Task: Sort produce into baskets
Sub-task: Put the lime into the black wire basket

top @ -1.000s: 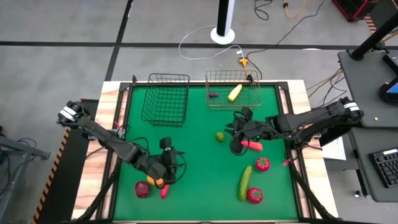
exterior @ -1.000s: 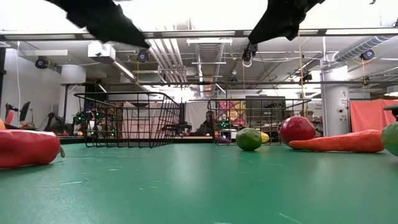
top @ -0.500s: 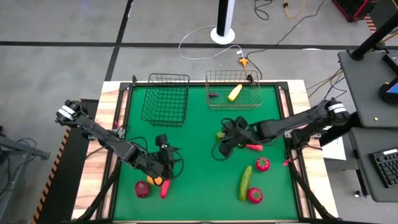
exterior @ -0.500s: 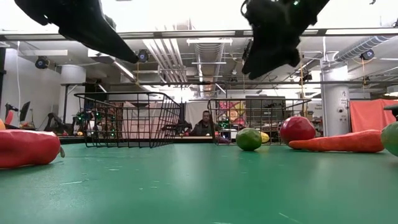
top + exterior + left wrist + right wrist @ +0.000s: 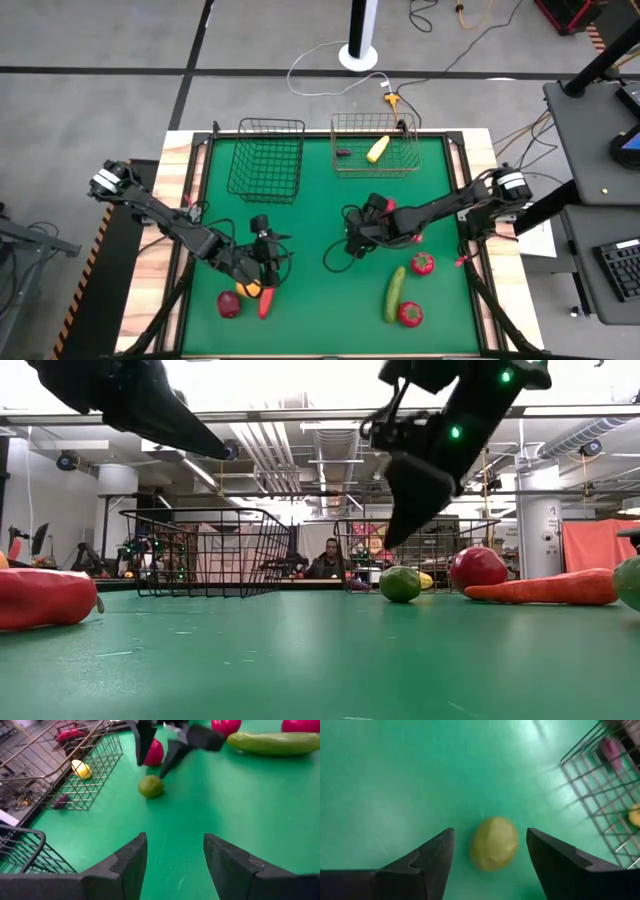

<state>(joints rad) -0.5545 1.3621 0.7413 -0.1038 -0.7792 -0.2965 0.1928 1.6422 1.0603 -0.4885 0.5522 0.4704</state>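
Lying between right gripper's (image 5: pixel 490 857) fingers: lime (image 5: pixel 493 843)

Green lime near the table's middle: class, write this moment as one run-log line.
right tool: open, poised over green lime, not gripping | left tool: open, empty, near table's front-left | silvery basket: holds yellow piece

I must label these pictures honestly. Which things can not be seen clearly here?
- High view: the right gripper covers the green round fruit, so contact is unclear.
- High view: the left gripper covers part of the orange piece.
- Silvery basket: the purple item is too small to name.
- Low view: the red vegetable is cut by the picture's edge.
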